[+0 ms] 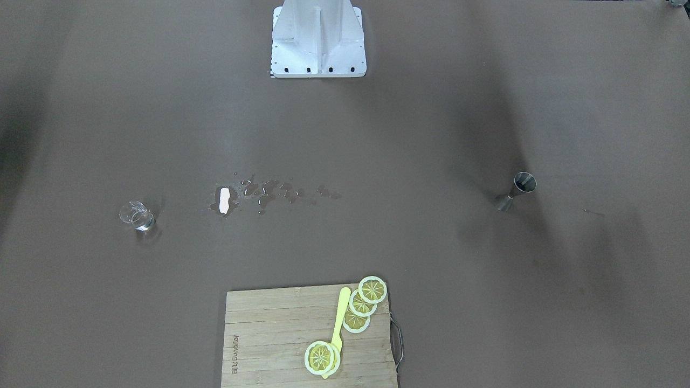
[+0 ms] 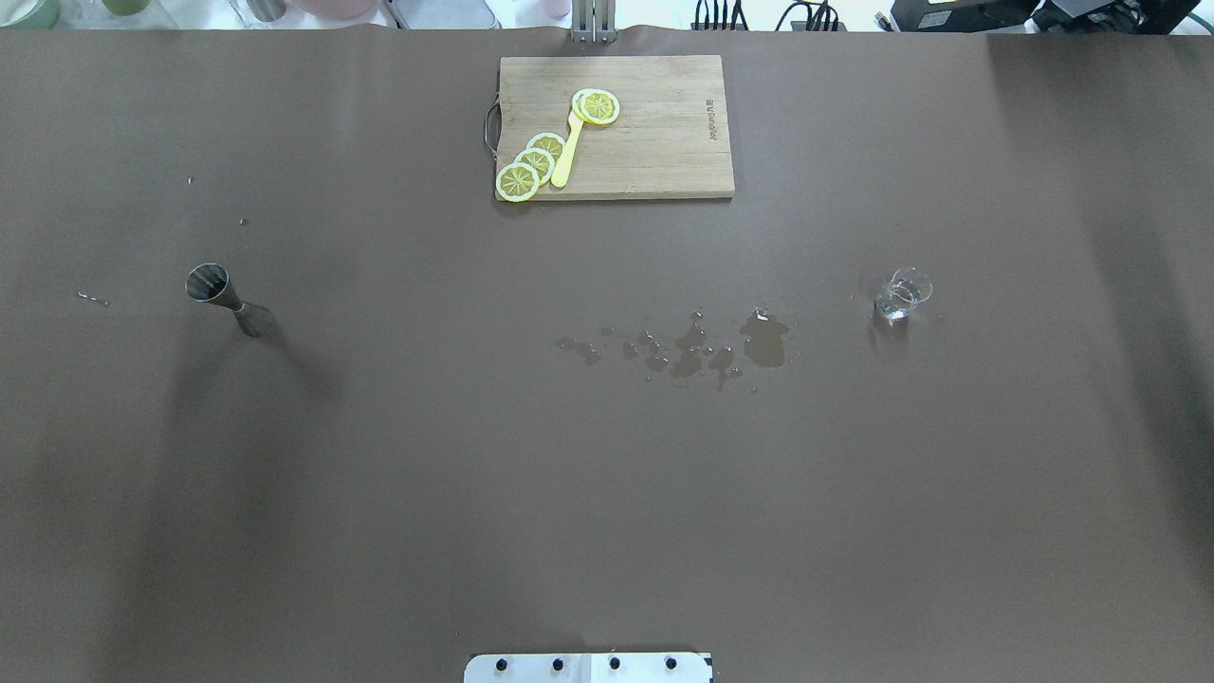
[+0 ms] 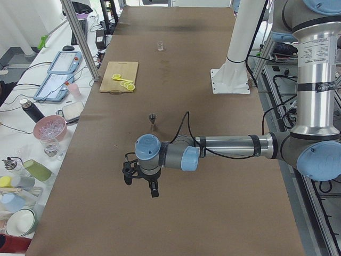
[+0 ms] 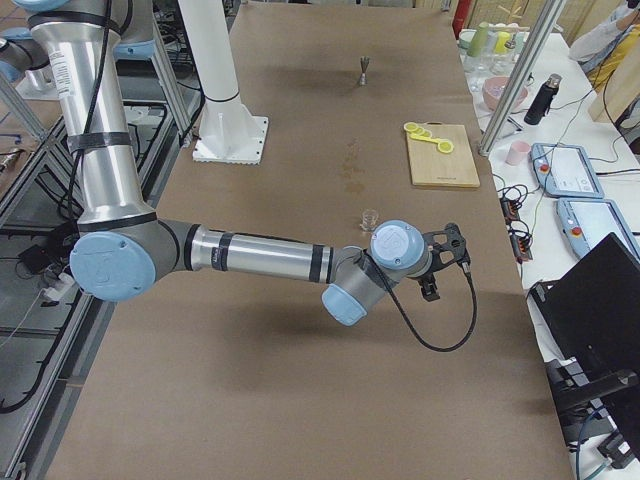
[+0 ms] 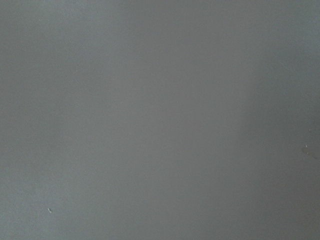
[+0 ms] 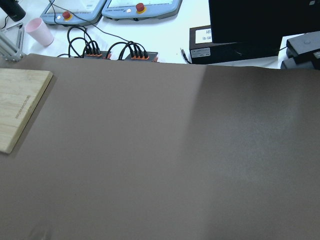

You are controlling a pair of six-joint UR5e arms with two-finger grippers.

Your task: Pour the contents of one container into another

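Brown-covered table (image 2: 607,474), cluttered white bench (image 3: 16,114) alongside.

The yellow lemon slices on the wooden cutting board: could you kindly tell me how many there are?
5: three yellow lemon slices overlap near the wooden cutting board's handle; two lie apart, one partly hiding the other.

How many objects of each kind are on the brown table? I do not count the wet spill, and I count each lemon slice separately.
glass cup: 1
metal jigger: 1
cutting board: 1
yellow utensil: 1
lemon slices: 5
Total: 9
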